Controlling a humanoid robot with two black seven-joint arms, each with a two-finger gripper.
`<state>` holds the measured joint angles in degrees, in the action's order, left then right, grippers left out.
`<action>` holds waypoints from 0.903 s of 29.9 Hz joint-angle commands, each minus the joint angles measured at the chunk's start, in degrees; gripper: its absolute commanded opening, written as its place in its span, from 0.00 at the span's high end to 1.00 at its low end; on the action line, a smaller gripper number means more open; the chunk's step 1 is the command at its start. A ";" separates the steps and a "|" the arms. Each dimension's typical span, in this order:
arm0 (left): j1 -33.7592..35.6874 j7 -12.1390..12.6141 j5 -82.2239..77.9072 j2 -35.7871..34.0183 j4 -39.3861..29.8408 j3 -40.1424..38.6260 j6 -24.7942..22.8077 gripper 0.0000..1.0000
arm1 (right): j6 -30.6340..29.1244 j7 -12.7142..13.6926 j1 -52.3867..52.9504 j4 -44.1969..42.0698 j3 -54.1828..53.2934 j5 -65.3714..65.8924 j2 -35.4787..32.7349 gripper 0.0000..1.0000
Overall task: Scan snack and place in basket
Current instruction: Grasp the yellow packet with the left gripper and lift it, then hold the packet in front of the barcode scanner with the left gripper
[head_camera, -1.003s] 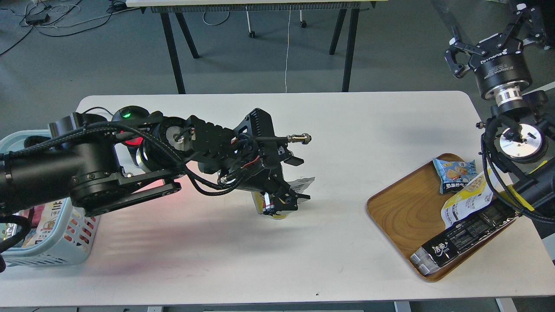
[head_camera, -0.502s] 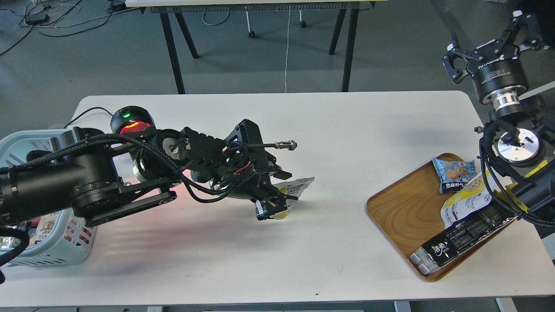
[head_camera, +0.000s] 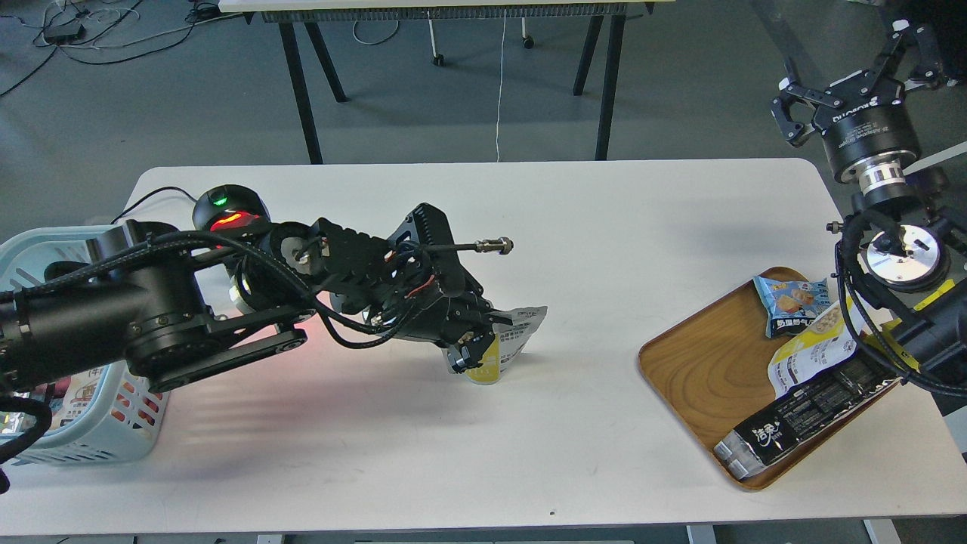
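The snack, a yellow pouch with a white printed top, stands tilted on the white table near its middle. My left gripper reaches in from the left and is closed on the pouch's left side, hiding part of it. The pale blue basket stands at the table's left edge, mostly behind my left arm. My right gripper is raised at the far right, beyond the table's edge, open and empty.
A black scanner with a red glow and green light sits behind my left arm. A brown wooden tray at the right holds a blue packet, another yellow-and-white pouch and a long black packet.
My left gripper drew back slightly to the left and its fingers closed on the snack, which tipped more upright. My right gripper sank a little, then held still.
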<state>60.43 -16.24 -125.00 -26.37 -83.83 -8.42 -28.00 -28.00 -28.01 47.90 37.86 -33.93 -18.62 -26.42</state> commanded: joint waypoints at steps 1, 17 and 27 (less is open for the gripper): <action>-0.13 0.06 0.00 -0.43 -0.45 -0.01 0.00 1.00 | 0.00 0.01 0.00 -0.59 0.00 0.07 0.06 0.01; -0.66 -5.72 0.00 -15.97 -12.14 -8.62 0.00 1.00 | 0.00 0.01 0.70 -2.09 0.09 0.25 -0.47 0.00; -3.56 -9.25 0.00 -30.93 -9.78 -8.71 0.00 1.00 | 0.00 0.01 0.70 -2.09 0.18 0.25 -0.03 0.00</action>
<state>58.00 -25.45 -125.00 -55.50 -94.84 -17.08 -28.00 -28.00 -28.01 48.61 35.74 -33.84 -18.36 -26.63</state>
